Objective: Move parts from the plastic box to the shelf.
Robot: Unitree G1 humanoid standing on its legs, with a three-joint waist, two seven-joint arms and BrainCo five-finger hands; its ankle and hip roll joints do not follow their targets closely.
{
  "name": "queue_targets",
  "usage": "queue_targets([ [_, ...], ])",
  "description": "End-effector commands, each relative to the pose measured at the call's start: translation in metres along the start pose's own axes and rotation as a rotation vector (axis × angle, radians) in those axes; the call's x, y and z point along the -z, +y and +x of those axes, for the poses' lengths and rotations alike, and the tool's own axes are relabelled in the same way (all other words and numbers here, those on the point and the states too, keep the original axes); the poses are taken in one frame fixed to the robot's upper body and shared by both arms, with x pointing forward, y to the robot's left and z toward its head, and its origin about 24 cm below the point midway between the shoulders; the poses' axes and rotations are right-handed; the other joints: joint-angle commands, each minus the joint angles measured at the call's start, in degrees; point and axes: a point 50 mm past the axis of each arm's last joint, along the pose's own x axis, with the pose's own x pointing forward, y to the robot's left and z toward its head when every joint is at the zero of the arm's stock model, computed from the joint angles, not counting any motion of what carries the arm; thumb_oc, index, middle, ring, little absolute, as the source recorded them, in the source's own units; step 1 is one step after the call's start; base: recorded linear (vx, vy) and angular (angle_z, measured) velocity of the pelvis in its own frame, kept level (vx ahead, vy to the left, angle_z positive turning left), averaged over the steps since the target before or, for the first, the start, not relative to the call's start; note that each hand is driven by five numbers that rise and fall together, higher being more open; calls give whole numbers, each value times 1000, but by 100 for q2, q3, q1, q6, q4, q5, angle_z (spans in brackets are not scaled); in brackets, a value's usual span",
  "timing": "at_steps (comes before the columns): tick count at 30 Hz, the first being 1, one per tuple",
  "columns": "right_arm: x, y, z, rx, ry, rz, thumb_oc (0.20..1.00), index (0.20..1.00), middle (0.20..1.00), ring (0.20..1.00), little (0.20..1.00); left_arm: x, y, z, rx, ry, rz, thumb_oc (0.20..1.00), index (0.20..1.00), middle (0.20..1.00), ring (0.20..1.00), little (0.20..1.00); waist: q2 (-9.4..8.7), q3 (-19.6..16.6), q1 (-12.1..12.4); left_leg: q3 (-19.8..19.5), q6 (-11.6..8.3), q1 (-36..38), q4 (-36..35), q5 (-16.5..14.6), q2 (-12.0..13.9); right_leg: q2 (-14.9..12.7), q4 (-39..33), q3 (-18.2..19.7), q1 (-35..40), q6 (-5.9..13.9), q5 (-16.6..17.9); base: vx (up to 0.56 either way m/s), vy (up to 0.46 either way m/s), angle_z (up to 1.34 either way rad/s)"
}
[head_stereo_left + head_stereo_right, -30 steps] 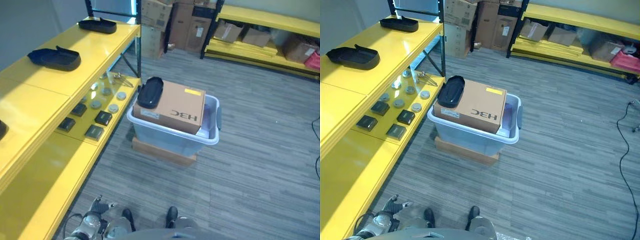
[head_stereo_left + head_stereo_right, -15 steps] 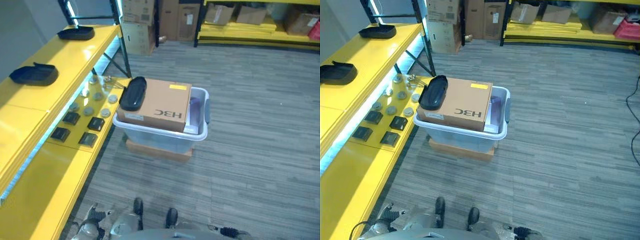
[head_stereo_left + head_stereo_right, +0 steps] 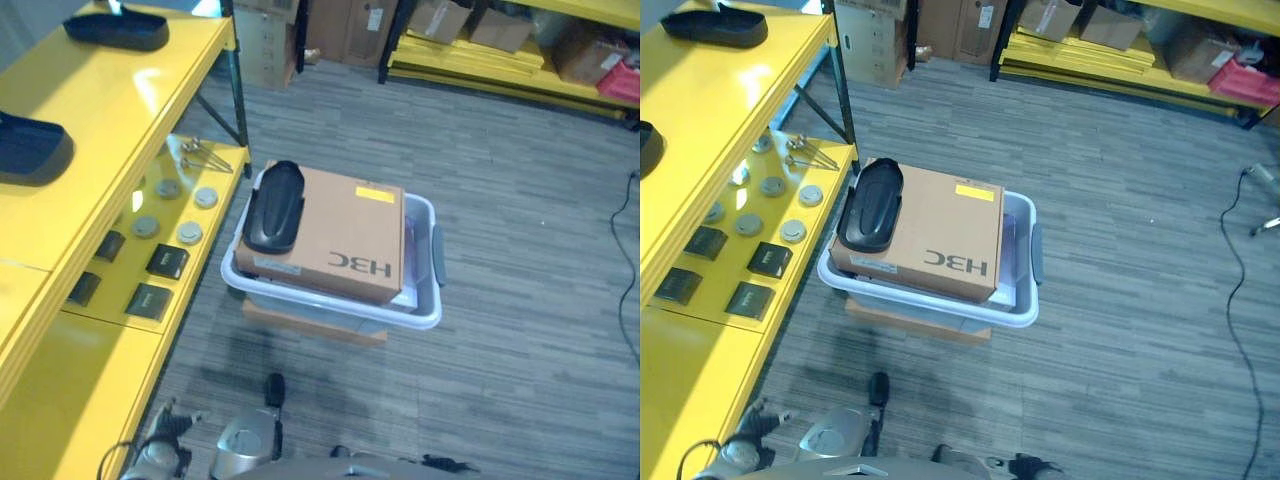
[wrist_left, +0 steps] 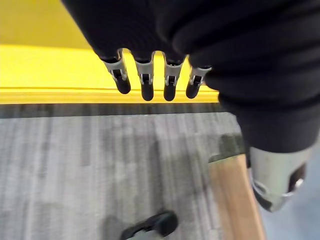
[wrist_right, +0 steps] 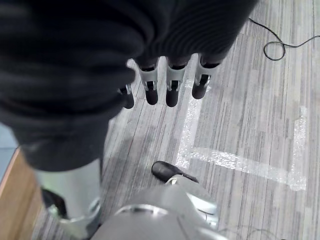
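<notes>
Black part (image 3: 274,206): lying on top of cardboard box (image 3: 330,235), frame centre, well apart from both hands.
Plastic box (image 3: 425,310): pale tub sitting on a wooden block (image 3: 310,323) on grey floor, cardboard box filling it.
L hand (image 4: 150,82): hanging low at lower left by the shelf edge, fingers straight & relaxed, holding nothing.
R hand (image 5: 170,87): hanging over the floor, fingers loose, gripping nothing.
Shelf (image 3: 130,110): yellow, running down frame left; upper level carrying 2 black trays (image 3: 115,27).
Lower level: 4 dark square parts (image 3: 167,261), abt 7 round discs (image 3: 189,233), some metal bits (image 3: 200,152).
Background: more yellow racks w/ cardboard boxes (image 3: 497,28), upper right.
</notes>
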Motion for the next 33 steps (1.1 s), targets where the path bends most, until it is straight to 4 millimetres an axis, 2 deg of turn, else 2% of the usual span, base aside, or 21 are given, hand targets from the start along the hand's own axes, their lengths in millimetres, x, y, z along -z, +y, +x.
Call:
queue_targets([
  [1, -8, -24, -2, 69, -55, 32, 1000, 1000, 1000, 1000, 1000, -3, -8, -3, 12, -51, 36, 1000, 1000, 1000, 1000, 1000, 369, -232, 177, -310, -180, -827, 959, -581, -113, 228, 317, -17, -312, 178, -5, 213, 123, 18],
  [3, -14, -21, -2, 66, -93, 55, 1000, 1000, 1000, 1000, 1000, -3, -7, -3, 21, -57, 57, 1000, 1000, 1000, 1000, 1000, 372, -301, 187, -331, 20, -733, 896, -694, -230, 34, 1162, -8, -561, 349, 170, 184, 117, 6],
  [4, -15, -21, -2, 63, -100, 63, 1000, 1000, 1000, 1000, 1000, -2, -7, -4, 22, -60, 64, 1000, 1000, 1000, 1000, 1000, 373, -310, 185, -333, 59, -710, 881, -718, -252, -5, 1309, 6, -621, 385, 226, 157, 148, -2],
  [5, -19, -20, -2, 63, -128, 72, 1000, 1000, 1000, 1000, 1000, 0, -6, -5, 24, -65, 71, 1000, 1000, 1000, 1000, 1000, 444, -302, 133, -326, 210, -582, 819, -818, -285, -134, 2322, 113, -1055, 433, 471, 123, 152, -5],
  [6, -28, -20, -3, 67, -163, 73, 1000, 1000, 1000, 1000, 1000, 1, -4, -5, 19, -68, 58, 1000, 1000, 1000, 1000, 1000, 547, -230, 56, -343, 317, -484, 787, -895, -274, -198, 3042, 264, -1758, 393, 625, 84, 133, -8],
  [7, -28, -20, -3, 67, -163, 73, 1000, 1000, 1000, 1000, 1000, 1, -4, -5, 19, -68, 58, 1000, 1000, 1000, 1000, 1000, 547, -230, 56, -343, 317, -484, 787, -895, -274, -198, 3042, 264, -1758, 393, 625, 0, 0, 0],
  [8, -41, -20, -4, 69, -207, 66, 1000, 1000, 1000, 1000, 1000, -4, -1, -4, 4, -79, 27, 1000, 1000, 1000, 1000, 1000, 645, -117, -10, -421, 312, -405, 749, -891, -222, -206, 2994, 313, -2293, 307, 709, -39, -130, 19],
  [9, -51, -20, -5, 69, -237, 63, 1000, 1000, 1000, 1000, 1000, -10, 4, -1, -7, -86, 1, 1000, 1000, 1000, 1000, 1000, 664, -38, -34, -462, 254, -393, 742, -889, -165, -217, 2562, 319, -2404, 288, 794, -50, -270, 24],
  [10, -64, -22, -7, 68, -272, 65, 1000, 1000, 1000, 1000, 1000, -21, 9, 3, -22, -104, -11, 1000, 1000, 1000, 1000, 1000, 584, 61, -82, -513, 180, -404, 796, -977, -119, -235, 1447, 318, -2374, 342, 1027, -20, -372, 12],
  [11, -70, -23, -8, 64, -291, 62, 1000, 1000, 1000, 1000, 1000, -26, 15, 6, -40, -109, -19, 1000, 1000, 1000, 1000, 1000, 497, 96, -147, -545, 152, -453, 897, -1070, -84, -207, 988, 381, -2354, 395, 1174, 27, -354, 3],
  [12, -73, -24, -8, 63, -295, 54, 1000, 1000, 1000, 1000, 1000, -28, 19, 7, -49, -100, -35, 1000, 1000, 1000, 1000, 1000, 484, 101, -187, -503, 108, -443, 901, -1033, 13, -145, 865, 422, -2206, 377, 997, 78, -292, 17],
  [14, -74, -26, -9, 63, -292, 52, 1000, 1000, 1000, 1000, 1000, -31, 22, 9, -57, -91, -54, 1000, 1000, 1000, 1000, 1000, 399, 59, -193, -501, 37, -515, 995, -1010, 66, -156, 496, 352, -2047, 383, 1003, 130, -234, 48],
  [16, -76, -33, -10, 78, -309, 81, 1000, 1000, 1000, 1000, 1000, -23, 13, 6, -47, -68, -81, 1000, 1000, 1000, 1000, 1000, 269, 74, -149, -508, -178, -594, 1215, -939, 220, -145, 53, 255, -1690, 349, 1064, 187, -315, 45],
  [17, -87, -35, -13, 79, -337, 101, 1000, 1000, 1000, 1000, 1000, -17, 4, 3, -47, -60, -84, 1000, 1000, 1000, 1000, 1000, 183, 103, -130, -502, -321, -577, 1154, -853, 340, -39, -218, 250, -1485, 279, 1077, 95, -209, 10],
  [21, -99, -43, -19, 96, -382, 164, 1000, 1000, 1000, 1000, 1000, 0, -8, -4, -36, -27, -83, 1000, 1000, 1000, 1000, 1000, 90, -3, -120, -523, -484, -400, 776, -708, 465, 71, -579, 172, -1192, 253, 1046, 105, -104, -8],
  [24, -107, -51, -26, 101, -477, 236, 1000, 1000, 1000, 1000, 1000, 10, -12, -9, -25, -14, -49, 1000, 1000, 1000, 1000, 1000, 98, -117, -88, -538, -568, -154, 416, -610, 558, 112, -716, 52, -998, 278, 1013, 109, -33, 2],
  [27, -144, -44, -48, 68, -649, 287, 1000, 1000, 1000, 1000, 1000, 18, -12, -12, -28, 2, -22, 1000, 1000, 1000, 1000, 1000, 102, -209, -81, -541, -589, 13, 237, -583, 574, 97, -764, -19, -908, 296, 1016, 55, 13, 15],
  [29, -184, -37, -82, 72, -841, 326, 1000, 1000, 1000, 1000, 1000, 27, -9, -15, -44, 22, -29, 1000, 1000, 1000, 1000, 1000, 107, -294, -129, -515, -564, 116, 86, -560, 581, 87, -727, -6, -932, 310, 991, -17, 72, 7],
  [30, -198, -37, -101, 80, -917, 340, 1000, 1000, 1000, 1000, 1000, 32, -7, -16, -48, 34, -39, 1000, 1000, 1000, 1000, 1000, 112, -336, -163, -476, -550, 172, 1, -554, 580, 81, -747, 3, -927, 331, 991, -28, 74, -19],
  [32, -208, -44, -119, 113, -1023, 369, 1000, 1000, 1000, 1000, 1000, 36, -5, -17, -58, 48, -56, 1000, 1000, 1000, 1000, 1000, 121, -379, -202, -432, -540, 236, -85, -543, 579, 70, -789, 11, -907, 360, 1007, -37, 88, -20],
  [33, -220, -60, -145, 141, -1100, 406, 1000, 1000, 1000, 1000, 1000, 41, -1, -18, -65, 68, -74, 1000, 1000, 1000, 1000, 1000, 138, -454, -263, -351, -526, 360, -222, -542, 572, 65, -849, 59, -871, 401, 1030, -43, 133, -9],
])
